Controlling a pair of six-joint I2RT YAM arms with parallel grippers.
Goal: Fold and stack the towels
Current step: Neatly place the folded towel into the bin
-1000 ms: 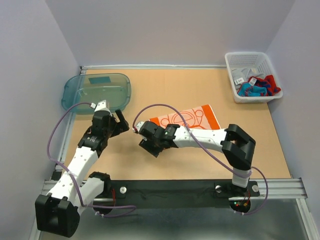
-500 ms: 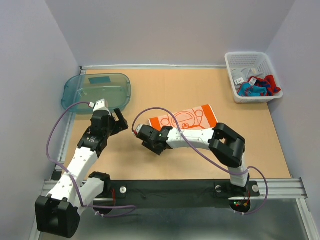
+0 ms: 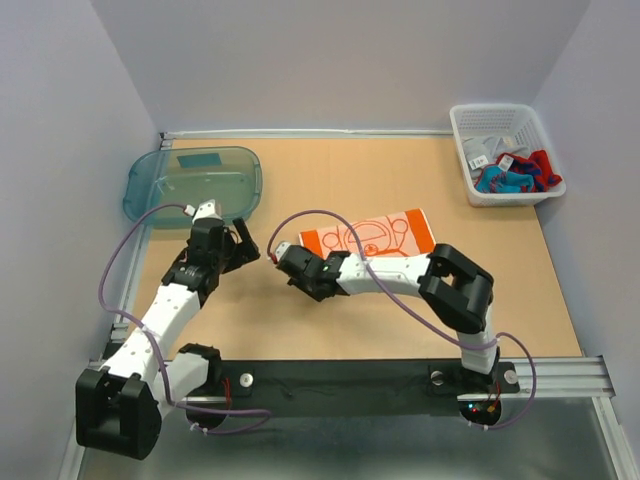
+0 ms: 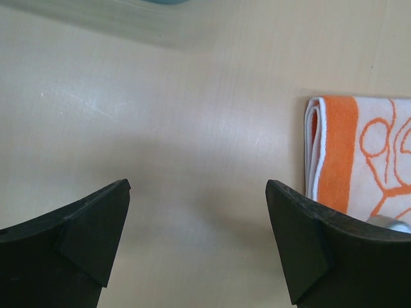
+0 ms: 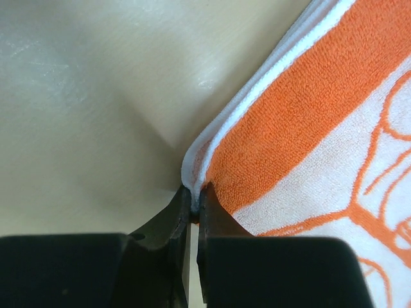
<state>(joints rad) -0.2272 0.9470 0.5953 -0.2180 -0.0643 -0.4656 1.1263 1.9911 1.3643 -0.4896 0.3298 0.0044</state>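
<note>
Folded orange towel [image 3: 375, 235], white-edged layers

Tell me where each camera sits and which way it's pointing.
Top external: above and behind the bases, looking down on the table; both arms show.
Left wrist: on the left arm, facing the table; open left gripper frames it, orange towel at right.
Right wrist: on the right arm, close on the towel's corner; right gripper shut on it.
Shared: both wrist views show the towel's folded edge.
</note>
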